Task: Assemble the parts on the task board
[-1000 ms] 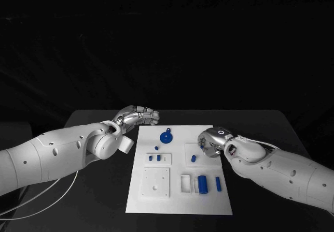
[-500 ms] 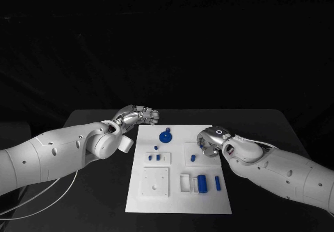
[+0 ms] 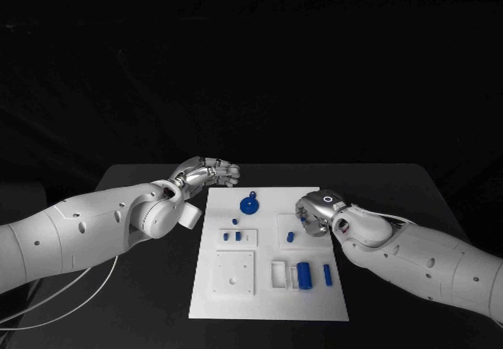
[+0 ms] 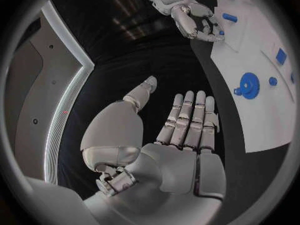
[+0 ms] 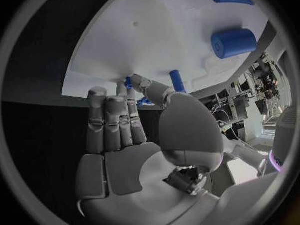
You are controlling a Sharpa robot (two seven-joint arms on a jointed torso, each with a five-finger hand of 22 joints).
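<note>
Lowered right hand at task board — fingertips hiding a small blue peg

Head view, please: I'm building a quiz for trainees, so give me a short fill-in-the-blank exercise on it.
1. The blue gear lies on the white ____.
2. The left hand hangs over the black table, beyond the board's far ____ corner.
3. The right hand is down at the board's ____ edge.
4. The thick blue cylinder lies nearer the ____ arm.

Missing words: board; left; right; right
</note>
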